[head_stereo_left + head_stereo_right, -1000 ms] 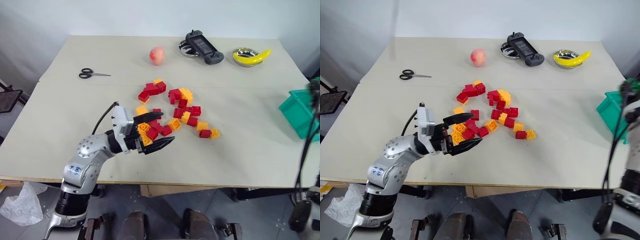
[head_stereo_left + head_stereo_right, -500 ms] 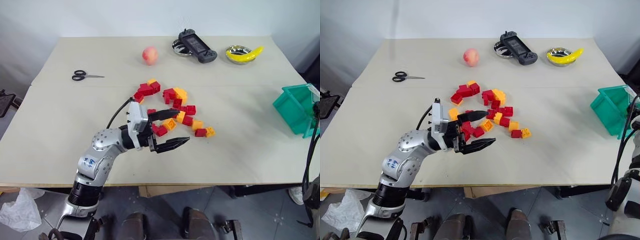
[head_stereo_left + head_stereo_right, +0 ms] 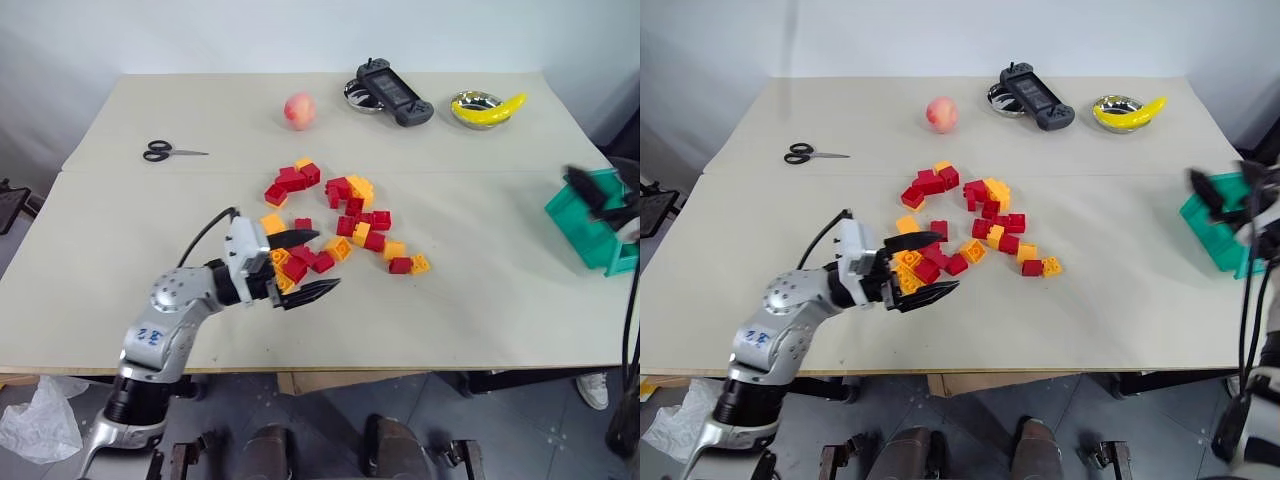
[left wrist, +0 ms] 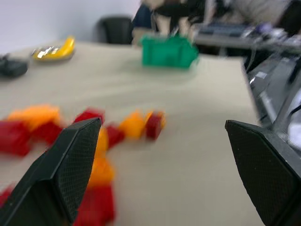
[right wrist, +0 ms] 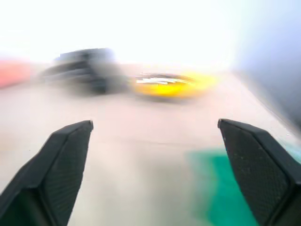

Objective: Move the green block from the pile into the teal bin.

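From the head views, the pile (image 3: pixel 335 222) of red and orange-yellow bricks lies in the middle of the worktop (image 3: pixel 140 250). The left tool (image 3: pixel 303 264) hangs at the near edge of the pile with its two black fingers spread wide and nothing between them. The teal bin (image 3: pixel 592 228) sits far off to the right of the pile, at the worktop's edge. The right tool (image 3: pixel 1222 198) is up beside the bin's near left rim, fingers wide and empty. I cannot see the green block anywhere. Beyond the pile are scissors (image 3: pixel 163 152), a peach (image 3: pixel 299 109), a game controller (image 3: pixel 395 92) and a banana (image 3: pixel 492 108) in a steel bowl (image 3: pixel 470 102).

In the left wrist view, wide fingers (image 4: pixel 61 174) frame blurry bricks, with the bin behind them.

In the right wrist view, wide fingers (image 5: pixel 56 165) frame the bin's green corner and the blurry banana.
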